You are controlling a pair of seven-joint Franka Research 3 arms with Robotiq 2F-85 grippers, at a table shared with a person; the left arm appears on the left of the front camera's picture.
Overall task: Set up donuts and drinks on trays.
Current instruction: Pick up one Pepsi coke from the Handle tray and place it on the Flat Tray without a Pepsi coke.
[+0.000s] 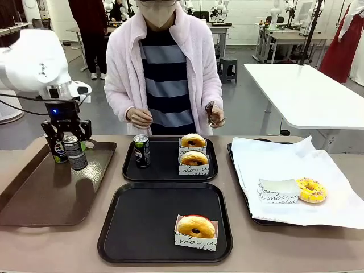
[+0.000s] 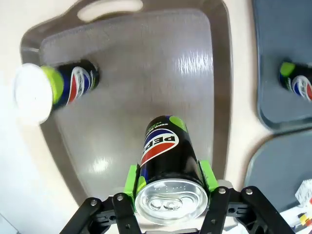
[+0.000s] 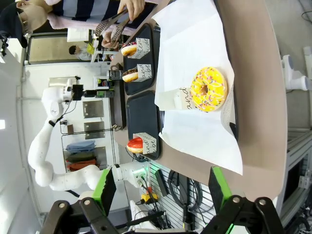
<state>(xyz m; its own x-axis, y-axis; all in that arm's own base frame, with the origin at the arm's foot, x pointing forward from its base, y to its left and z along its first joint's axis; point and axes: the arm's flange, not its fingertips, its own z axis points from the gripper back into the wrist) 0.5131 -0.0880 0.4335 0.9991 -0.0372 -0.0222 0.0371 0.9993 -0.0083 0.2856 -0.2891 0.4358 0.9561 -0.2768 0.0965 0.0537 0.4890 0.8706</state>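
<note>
**Left pincer clamped on a can at the brown tray**

The left pincer [image 2: 170,181] gripped a can [image 2: 163,146] just below its silver top, a green pad pressed on each side. The can hung slightly tilted over the brown tray [image 1: 34,199]. Whether its base touched the tray could not be told. A second can [image 1: 57,149] stood just behind it on the same tray.

A third can [image 1: 141,151] stood on the far black tray [image 1: 164,170], left of two donuts [image 1: 194,149]. The near black tray [image 1: 142,222] held one donut [image 1: 196,226]. A yellow donut [image 1: 311,190] lay on white paper [image 1: 284,162] to the right. The right pincer [image 3: 163,187] stood spread wide and held nothing, above the table's right end.
</note>
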